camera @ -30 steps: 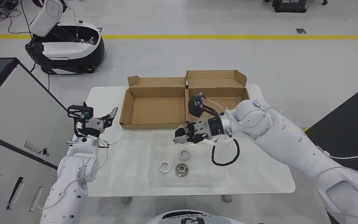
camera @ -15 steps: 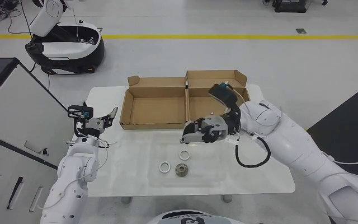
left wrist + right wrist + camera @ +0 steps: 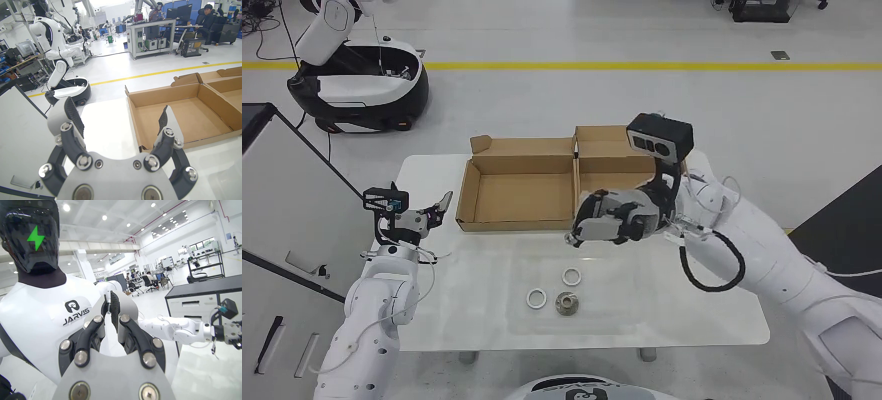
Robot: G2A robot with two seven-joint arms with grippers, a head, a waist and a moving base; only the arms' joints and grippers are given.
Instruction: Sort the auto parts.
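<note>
My right gripper [image 3: 572, 237] hangs over the table just in front of the two cardboard boxes, its wrist turned up. In the right wrist view this gripper [image 3: 109, 298] is shut on a small threaded bolt [image 3: 108, 307]. Below it on the table lie a white ring [image 3: 571, 276], a second white ring [image 3: 537, 298] and a grey round hub part [image 3: 566, 302]. My left gripper [image 3: 436, 208] stands open and holds nothing at the table's left edge, beside the left box [image 3: 517, 195]. In the left wrist view the left gripper [image 3: 117, 105] faces the left box [image 3: 189, 117].
The right box [image 3: 627, 168] adjoins the left one at the back of the table; it also appears as the right box [image 3: 228, 91]. A black cable loops under the right forearm [image 3: 697, 275]. Another robot's base [image 3: 362, 85] stands on the floor beyond the table.
The right arm has lifted and rolled its wrist upward, so its camera block now stands over the right box; the gripper stays near the boxes' front edge. The left arm has not moved.
</note>
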